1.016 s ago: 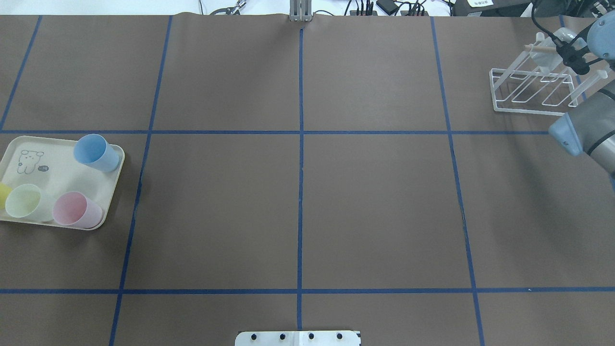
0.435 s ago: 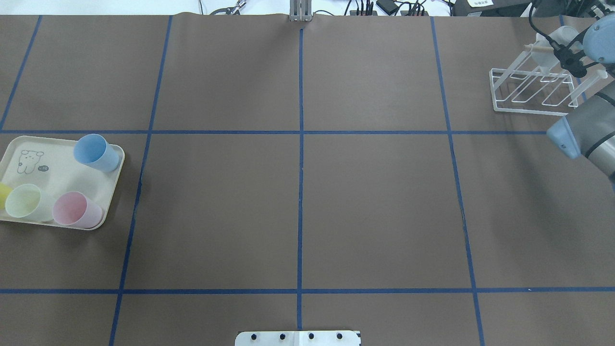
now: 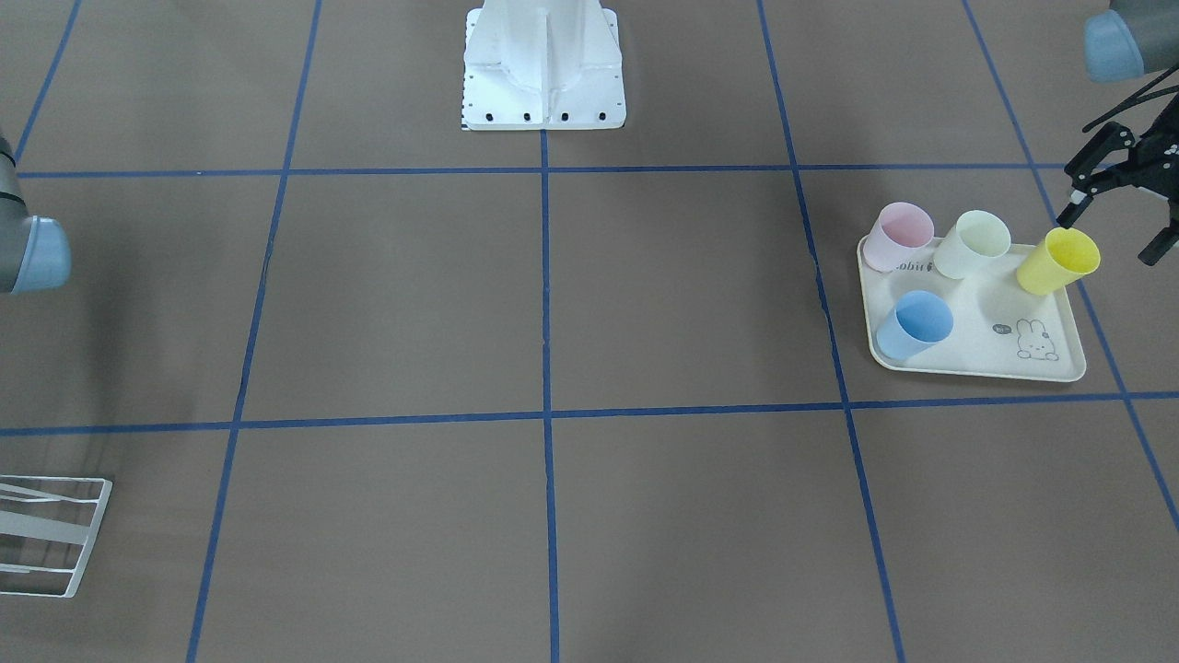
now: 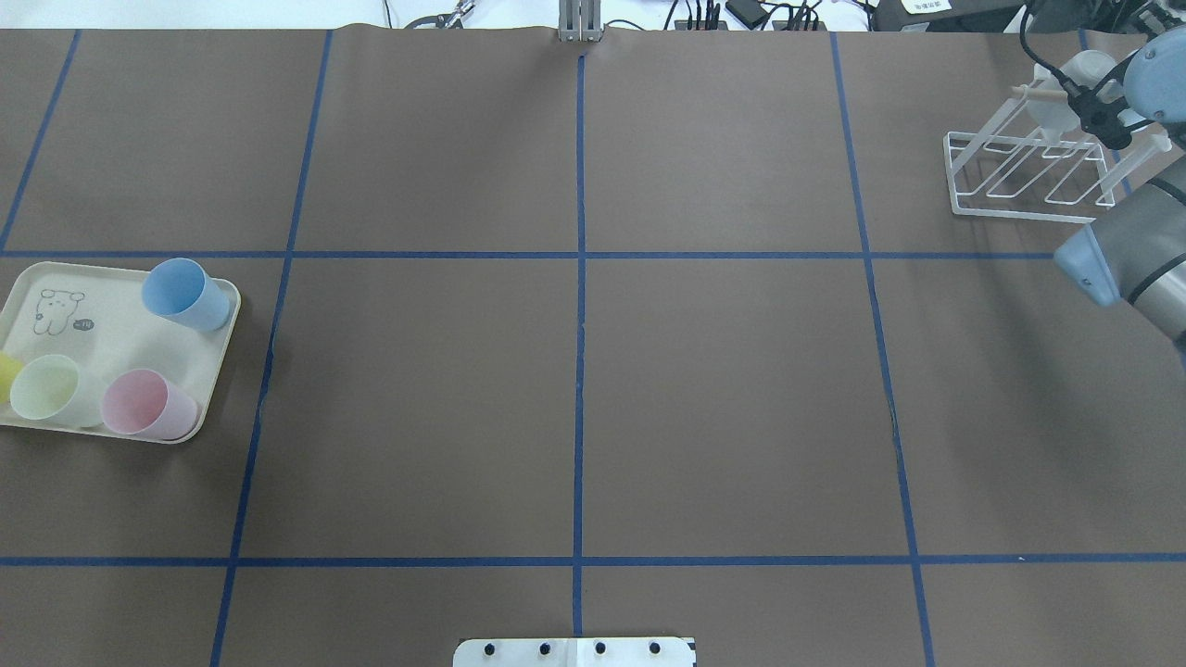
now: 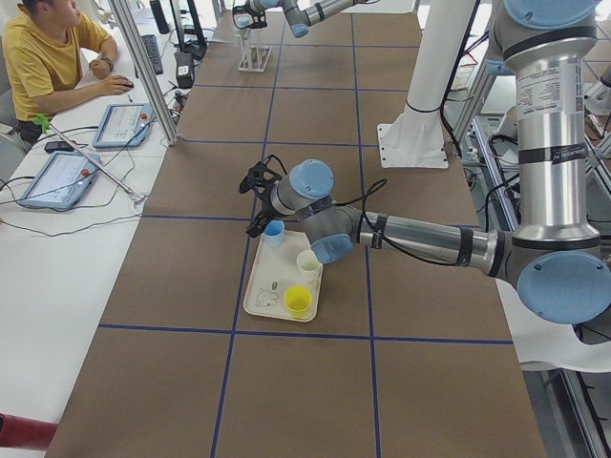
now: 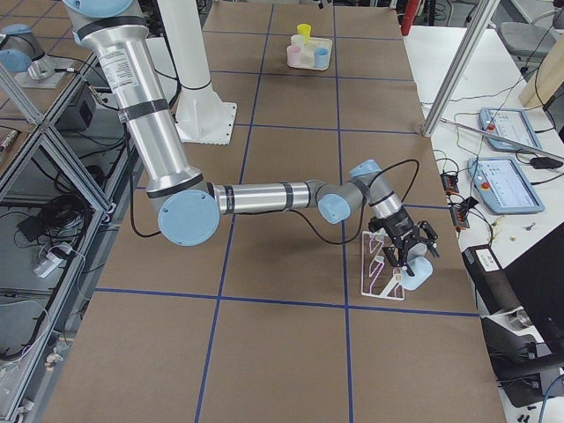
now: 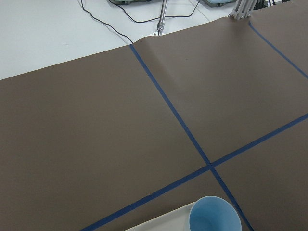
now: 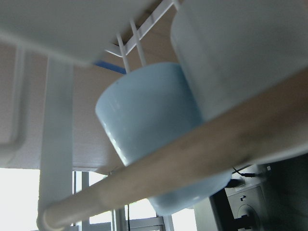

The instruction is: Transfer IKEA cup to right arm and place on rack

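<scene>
Over the last second the grey tubular right arm [image 4: 1141,264] has been eased toward the upper right at the white wire rack [image 4: 1028,176], with the pale blue plastic cup [image 8: 154,125] carried along, so placement is judged near; whether its black tool [image 6: 407,251] is clamped cannot be told.

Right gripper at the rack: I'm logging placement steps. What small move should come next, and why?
Probably ease the right gripper slowly back from the rack. The pale blue cup already sits at the wooden bar, but I cannot tell whether the jaws have let go, hence slowly.
</scene>
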### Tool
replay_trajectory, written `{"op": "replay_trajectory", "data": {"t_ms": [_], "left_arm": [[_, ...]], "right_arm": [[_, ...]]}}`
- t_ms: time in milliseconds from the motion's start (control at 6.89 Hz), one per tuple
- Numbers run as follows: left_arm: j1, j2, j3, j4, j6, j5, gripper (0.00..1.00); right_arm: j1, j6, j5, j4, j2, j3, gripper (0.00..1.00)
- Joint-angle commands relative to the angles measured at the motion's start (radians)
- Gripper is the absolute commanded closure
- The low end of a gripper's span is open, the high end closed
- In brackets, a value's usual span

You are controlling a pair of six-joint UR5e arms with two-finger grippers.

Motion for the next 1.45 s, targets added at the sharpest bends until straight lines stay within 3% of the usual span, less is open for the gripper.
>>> {"op": "replay_trajectory", "data": {"t_ms": [0,145,435,580,1161,1306], "left_arm": [[0.0,0.0,0.001,-0.001,0.0,0.0,0.0],[0.0,0.0,0.002,-0.001,0.0,0.0,0.0],[0.0,0.0,0.002,-0.001,0.0,0.0,0.0],[0.0,-0.002,0.003,-0.001,0.0,0.0,0.0],[0.0,-0.011,0.006,-0.005,0.0,0.008,0.0],[0.005,-0.014,0.006,-0.001,0.005,0.023,0.0]], "right_arm": [[0.0,0.0,-0.001,0.0,0.002,0.004,0.02],[0.0,0.005,0.001,0.0,0.005,0.013,0.02],[0.008,0.018,0.045,-0.007,0.005,0.121,0.02],[0.021,0.123,0.153,-0.012,0.002,0.166,0.02],[0.017,0.969,0.624,-0.001,-0.091,0.416,0.01],[-0.026,1.194,0.683,0.0,-0.105,0.48,0.01]]}}
